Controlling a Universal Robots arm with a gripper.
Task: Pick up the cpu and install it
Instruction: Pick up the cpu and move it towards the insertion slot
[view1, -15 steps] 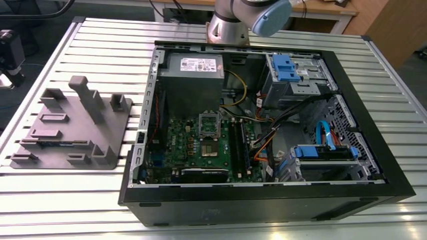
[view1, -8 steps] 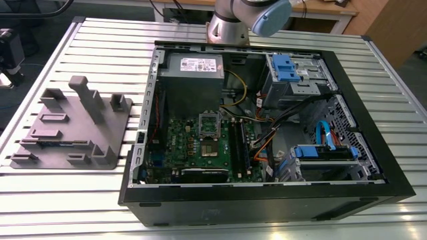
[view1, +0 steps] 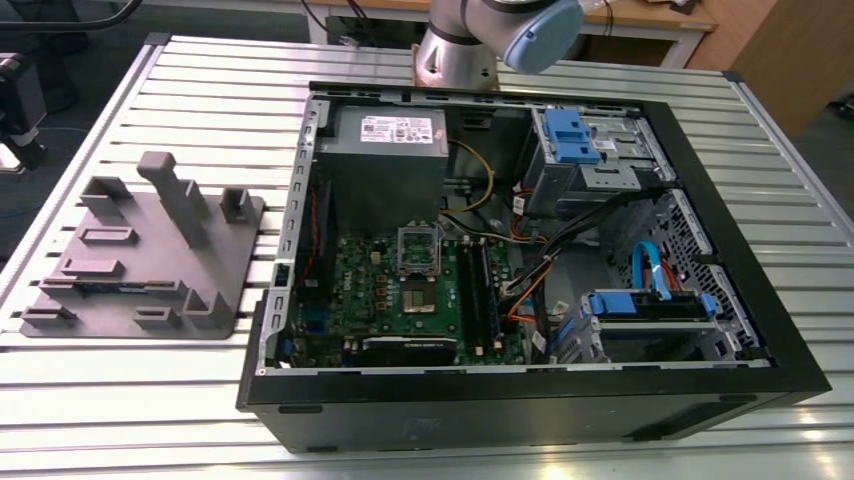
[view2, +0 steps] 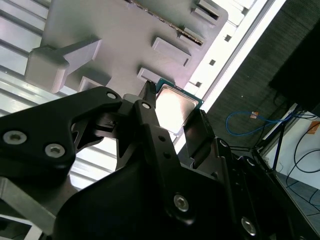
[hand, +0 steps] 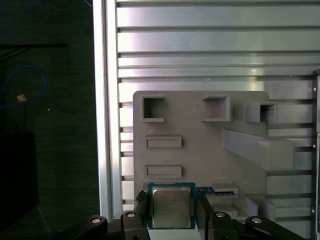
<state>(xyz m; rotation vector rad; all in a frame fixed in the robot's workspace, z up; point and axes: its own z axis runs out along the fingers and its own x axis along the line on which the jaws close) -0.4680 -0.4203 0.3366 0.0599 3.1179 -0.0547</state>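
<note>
Cpu (hand: 171, 206) clamped in the gripper (hand: 171, 214), with the grey holder (hand: 200, 150) behind it.

In the first wrist view I see the thin square chip with its dull silver lid and green rim. The black matte fingers (hand: 141, 206) are drawn in narrow against two opposite edges, so the jaws hold it (I cannot tell whether it touches the holder). The holder is a flat matte slab with raised rectangular pockets and one tall slanted post. In the exterior view it lies on the ribbed aluminium table (view1: 200, 80), at about nine o'clock from the open black case (view1: 534, 405). Inside the case, the green motherboard (view1: 387, 295) sits toward seven o'clock. Its rectangular metal-framed socket (view1: 415, 247) stands near the centre, well apart from the holder.
</note>
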